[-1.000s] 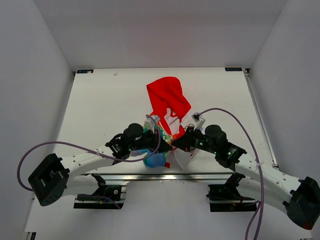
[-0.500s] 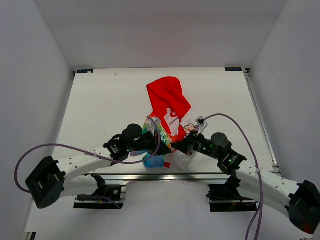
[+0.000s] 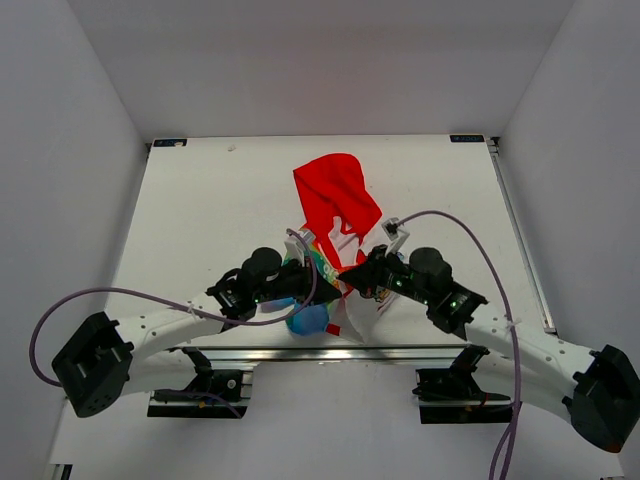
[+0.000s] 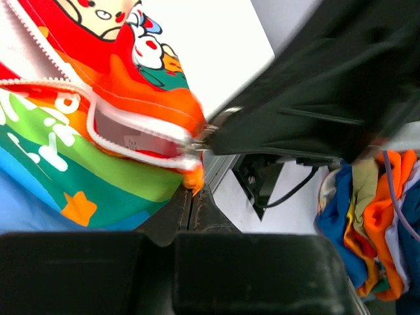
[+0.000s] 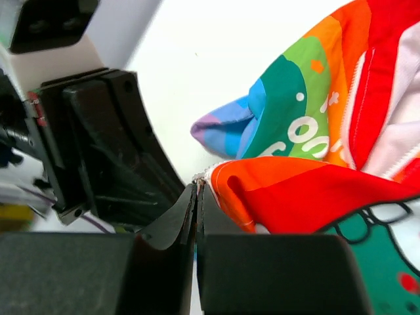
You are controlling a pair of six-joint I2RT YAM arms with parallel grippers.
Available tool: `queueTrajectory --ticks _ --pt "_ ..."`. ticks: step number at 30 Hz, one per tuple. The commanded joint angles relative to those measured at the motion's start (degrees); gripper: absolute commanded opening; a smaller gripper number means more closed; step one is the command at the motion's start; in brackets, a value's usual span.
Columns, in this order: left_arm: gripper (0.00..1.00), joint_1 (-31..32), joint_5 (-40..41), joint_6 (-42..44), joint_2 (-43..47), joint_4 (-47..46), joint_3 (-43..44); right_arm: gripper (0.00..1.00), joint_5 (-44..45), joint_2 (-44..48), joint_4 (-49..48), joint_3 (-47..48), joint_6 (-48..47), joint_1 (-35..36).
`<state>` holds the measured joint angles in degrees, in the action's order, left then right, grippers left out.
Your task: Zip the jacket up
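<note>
Across the white rectangular worktop [image 3: 200, 220], boxed by plain grey walls [image 3: 80, 120], we see the small red-hooded, rainbow-striped fabric jacket [image 3: 335, 195] lying centred toward the near edge. Our left jaws and right jaws each clamp its zipped front edge, nose to nose, hiding that part from above. A blue-and-orange cloth heap [image 4: 367, 210] lies off the worktop.
</note>
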<state>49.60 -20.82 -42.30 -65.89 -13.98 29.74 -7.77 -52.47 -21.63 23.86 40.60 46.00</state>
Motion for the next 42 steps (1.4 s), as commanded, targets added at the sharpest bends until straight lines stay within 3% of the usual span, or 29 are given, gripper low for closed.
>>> queueTrajectory --ticks 1,3,8,10,15,17,20,25,26,27,29,30,36,39,42 --pt "0.00 3.22 -8.65 -0.77 1.73 15.88 -1.88 0.00 9.53 1.49 14.26 16.55 -18.77 -3.02" --pt "0.00 3.22 -6.87 0.46 1.73 17.92 0.05 0.00 6.28 1.32 27.95 18.84 -23.27 -3.02" --pt "0.00 3.22 -5.55 2.58 1.20 20.83 2.43 0.00 6.37 1.32 42.70 25.00 -26.97 -2.93" --pt "0.00 3.22 -5.72 3.01 1.29 21.01 2.61 0.00 10.47 1.84 46.49 25.36 -26.36 -2.93" --pt "0.00 3.22 -7.65 3.81 2.34 20.66 1.64 0.00 19.01 4.21 44.75 22.82 -22.16 -2.93" --pt "0.00 3.22 -9.06 3.55 2.34 19.61 0.77 0.00 19.98 6.14 39.05 19.93 -19.60 -2.93" --pt "0.00 3.22 -10.29 2.67 2.34 18.55 -0.81 0.00 17.28 8.86 27.74 14.84 -16.69 -2.93" --pt "0.00 3.22 -10.03 2.40 2.96 18.63 -0.73 0.00 13.84 8.17 25.58 15.69 -17.56 -2.93" --pt "0.03 3.22 -9.68 2.49 2.78 18.98 -0.30 0.00 13.66 7.21 27.41 16.30 -17.66 -2.93" --pt "0.13 3.22 -9.24 2.84 2.70 19.60 0.75 0.00 13.57 6.68 28.30 17.27 -17.57 -2.93" --pt "0.41 3.22 -6.61 4.24 2.08 23.19 2.51 0.00 13.83 5.02 30.32 18.24 -16.87 -2.93" --pt "0.63 3.22 -5.56 4.77 1.99 24.60 4.43 0.00 14.18 4.75 31.63 18.42 -16.52 -3.02" --pt "0.82 3.22 7.53 7.41 6.81 37.51 9.55 0.00 12.70 1.50 33.66 20.61 -14.23 -3.02" --pt "0.98 3.22 12.62 8.90 9.98 39.28 11.65 0.00 10.68 -1.40 36.21 23.68 -14.14 -3.02" --pt "0.98 3.83 14.75 12.58 11.04 38.33 13.85 0.00 6.82 -5.53 39.20 28.34 -13.27 -3.02"
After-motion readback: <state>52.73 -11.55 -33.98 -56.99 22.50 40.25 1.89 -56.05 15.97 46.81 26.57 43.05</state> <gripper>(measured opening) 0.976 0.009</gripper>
